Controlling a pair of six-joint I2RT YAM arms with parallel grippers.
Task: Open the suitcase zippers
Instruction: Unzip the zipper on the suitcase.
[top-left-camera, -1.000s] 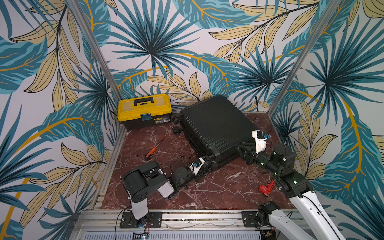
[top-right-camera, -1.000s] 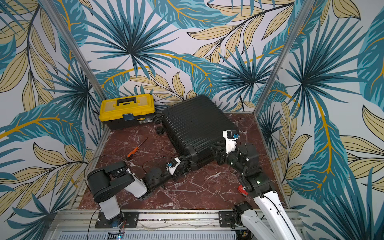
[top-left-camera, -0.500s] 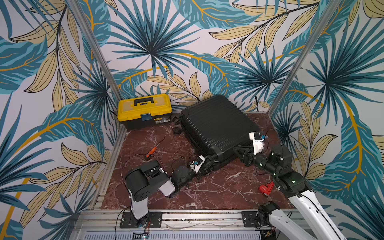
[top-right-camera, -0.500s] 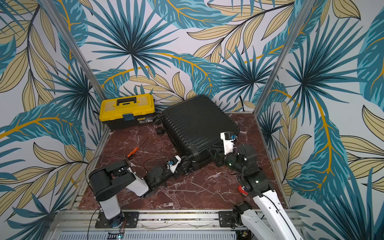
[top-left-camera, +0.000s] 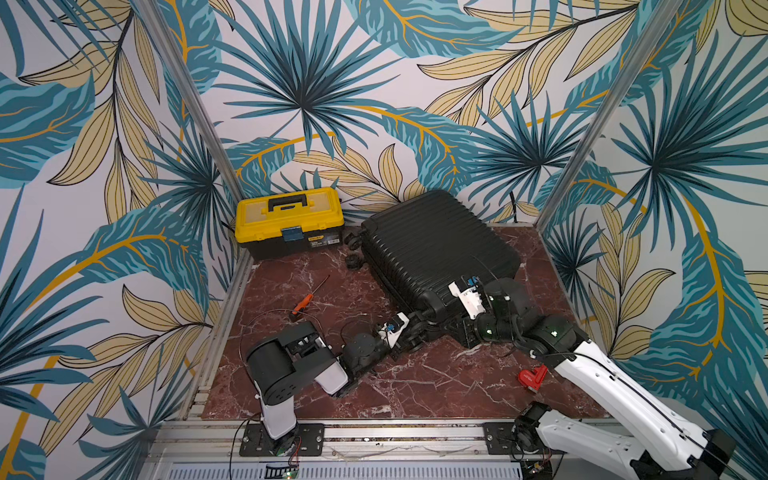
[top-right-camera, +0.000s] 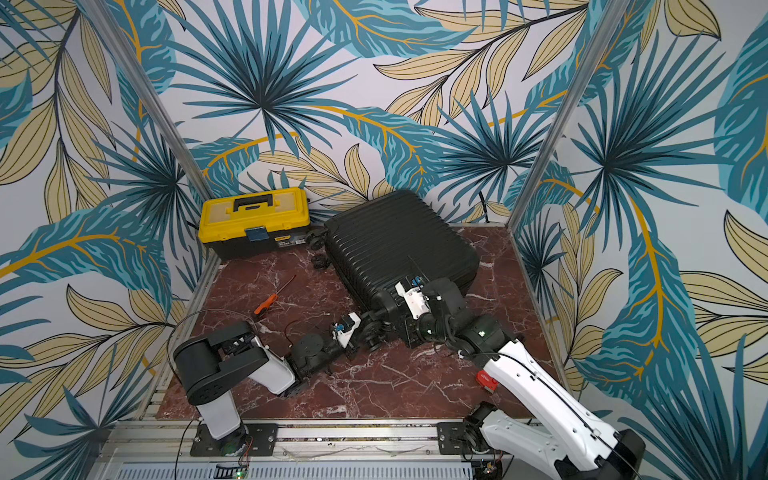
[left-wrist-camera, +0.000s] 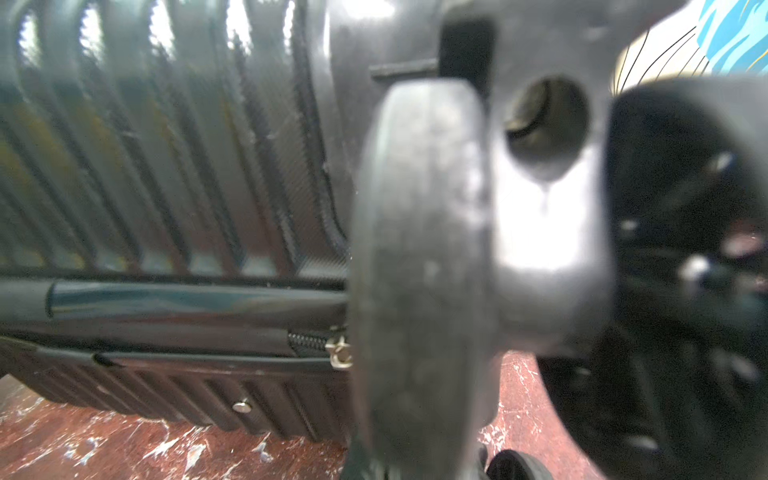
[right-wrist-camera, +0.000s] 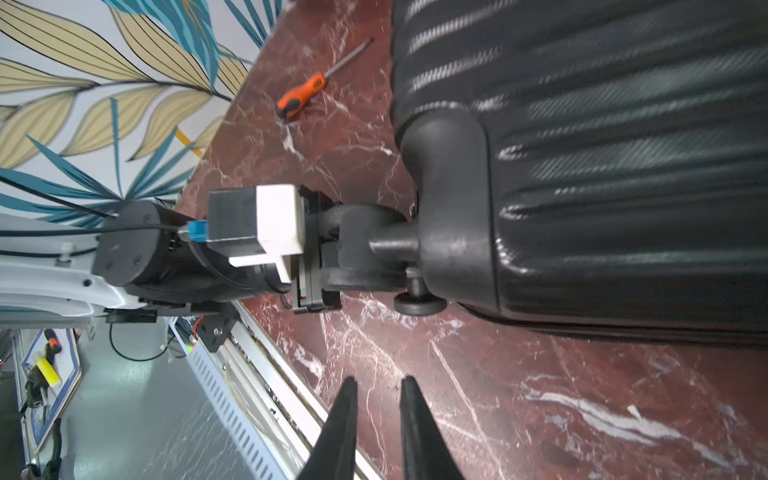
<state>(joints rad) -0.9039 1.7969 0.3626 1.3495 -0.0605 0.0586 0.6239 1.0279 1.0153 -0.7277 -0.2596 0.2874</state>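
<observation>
2 hands: left hand clamping suitcase wheel.

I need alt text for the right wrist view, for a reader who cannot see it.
The left claw is closed on a corner wheel of the black ribbed suitcase, which lies on the red marble table. The right claw, slightly open, holds nothing; an orange screwdriver lies nearby.

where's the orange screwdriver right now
In both top views the orange-handled screwdriver lies flat on the red marble tabletop, between the yellow-and-black toolbox and the left arm, apart from the ribbed black suitcase.
</observation>
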